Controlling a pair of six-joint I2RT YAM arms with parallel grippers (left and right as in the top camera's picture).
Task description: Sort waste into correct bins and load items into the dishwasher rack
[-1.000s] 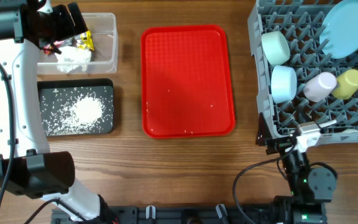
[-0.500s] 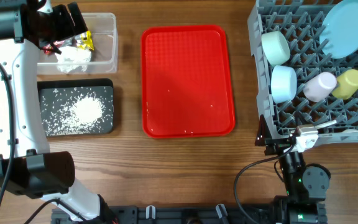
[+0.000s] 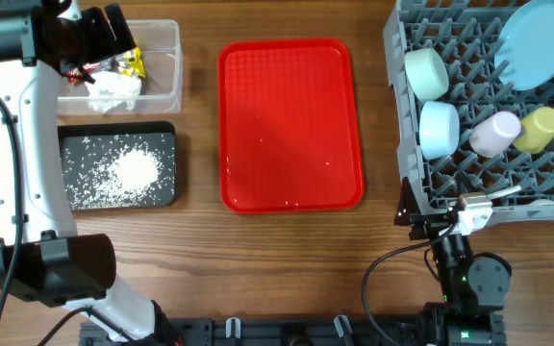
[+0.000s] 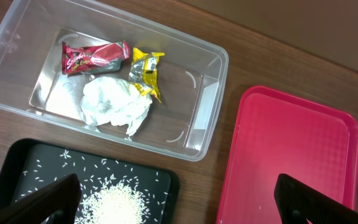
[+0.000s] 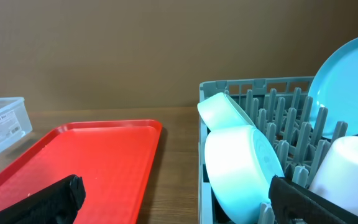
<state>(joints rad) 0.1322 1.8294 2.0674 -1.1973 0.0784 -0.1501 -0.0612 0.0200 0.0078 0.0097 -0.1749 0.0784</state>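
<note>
White left arm [image 3: 35, 163] with black joints; right arm [image 3: 469, 277] looks mostly black, trailing black cable [image 3: 397, 255].

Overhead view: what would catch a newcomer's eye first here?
The bright red tray sits nearly bare at table centre. At right, the grey rack holds a blue plate, two bowls and two cups; at left, rice lies in the black tray beside the clear tub of wrappers and a napkin.

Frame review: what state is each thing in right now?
clear tub, holds napkin and two wrappers
black tray, holds heaped rice
red tray, nearly bare, a few stray grains
rack, loaded with two bowls, plate, two cups
left gripper, open, empty
right gripper, open, empty
</note>
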